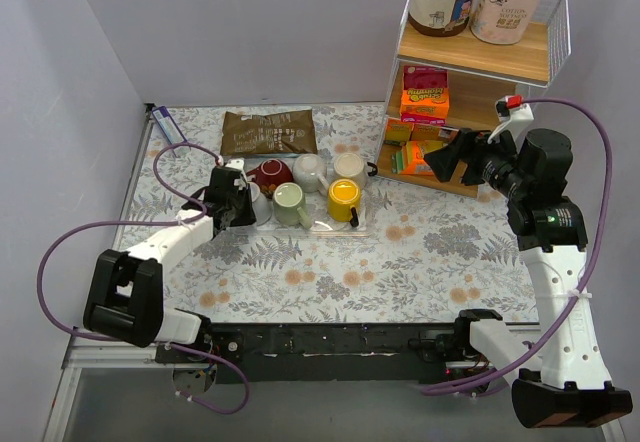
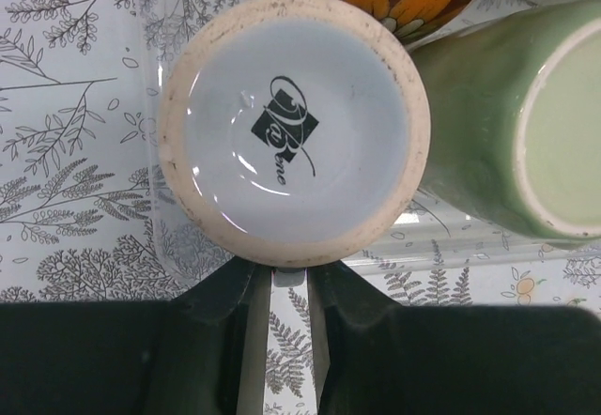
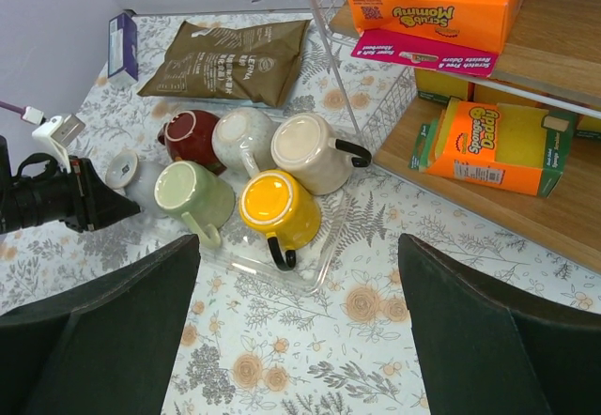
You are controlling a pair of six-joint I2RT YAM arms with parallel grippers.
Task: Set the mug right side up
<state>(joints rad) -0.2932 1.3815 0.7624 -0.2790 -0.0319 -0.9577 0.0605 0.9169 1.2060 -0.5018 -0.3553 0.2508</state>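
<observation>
A pale blue-white mug [image 2: 293,129] stands bottom up at the left end of a clear tray [image 1: 335,228], its logo-marked base facing the left wrist camera. It also shows in the top view [image 1: 259,202] and the right wrist view [image 3: 127,173]. My left gripper [image 2: 289,279] is right against the mug's near side, its fingers nearly closed on a small grey piece that looks like the mug's handle. In the top view the left gripper [image 1: 240,202] sits at the tray's left end. My right gripper [image 3: 300,340] is wide open and empty, held high near the shelf [image 1: 450,157].
Several other mugs sit upside down or on their sides on the tray: dark red [image 1: 270,174], speckled white [image 1: 309,170], cream [image 1: 349,168], green [image 1: 289,203], yellow [image 1: 343,198]. A brown bag [image 1: 268,132] lies behind. A wire shelf [image 1: 480,52] with sponge boxes stands at the back right.
</observation>
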